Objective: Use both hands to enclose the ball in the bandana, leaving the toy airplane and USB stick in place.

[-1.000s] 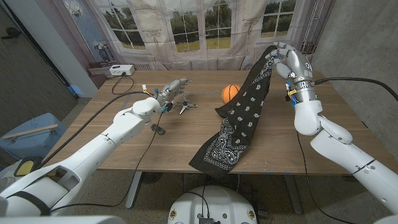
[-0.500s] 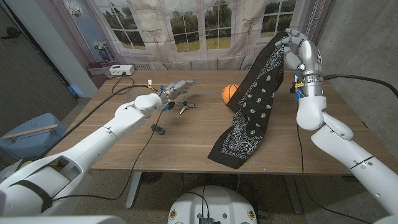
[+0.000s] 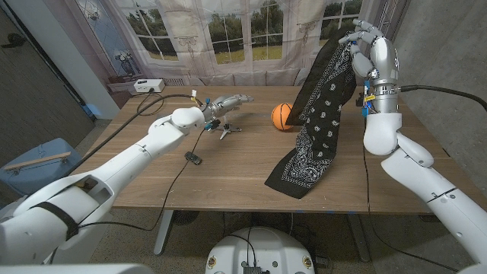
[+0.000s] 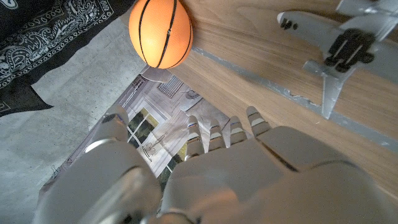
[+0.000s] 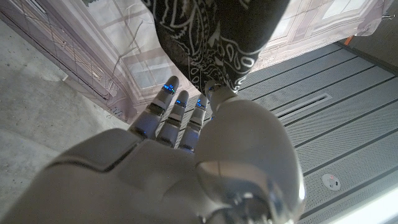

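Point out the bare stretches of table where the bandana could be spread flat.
Free: the near-left tabletop, in front of the USB stick. Crowded: the far middle, where the left hand, toy airplane and ball cluster; the bandana, held by the right hand, drapes over the right.

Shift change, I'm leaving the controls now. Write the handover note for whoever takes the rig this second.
Right robot hand: raised high, gripping the bandana by its top; the cloth hangs down, its lower end on the table.
Left robot hand: open, holding nothing, above the toy airplane, fingers pointing toward the ball.
USB stick: on the table near the left arm.
Done: bandana lifted.
Left: wrap the ball using both hands; leave the airplane and stick alone.
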